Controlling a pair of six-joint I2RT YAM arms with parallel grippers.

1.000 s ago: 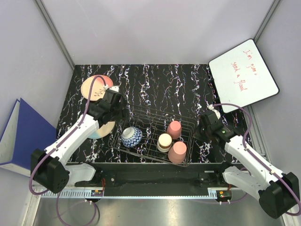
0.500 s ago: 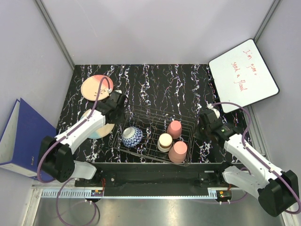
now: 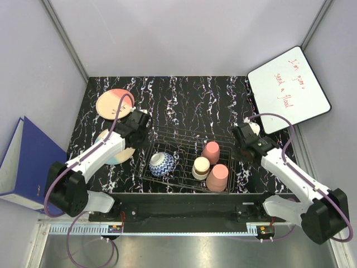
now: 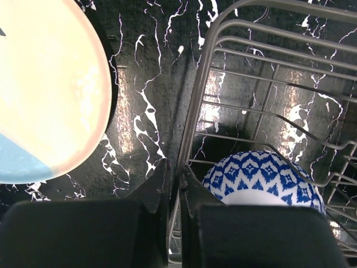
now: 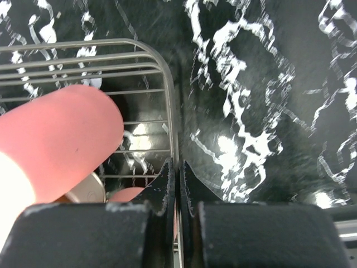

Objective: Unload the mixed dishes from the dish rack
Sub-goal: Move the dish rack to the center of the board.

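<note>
The dish rack sits at the table's near middle. It holds a blue-and-white bowl, two pink cups and a cream cup. My left gripper is shut on the rack's left rim wire, with the bowl just right of its fingers. At the rack's right end, my right gripper is shut on the rim wire, beside a pink cup. On the table to the left lie a pink-and-cream plate and a blue-and-cream plate.
A whiteboard with red writing leans at the back right. A blue binder stands against the left wall. The blue-and-cream plate lies close to the rack's left rim.
My left gripper has closed on the rack's left rim wire. The rack and the dishes in it have shifted slightly right. The right arm has moved with it, still shut on the rim.
</note>
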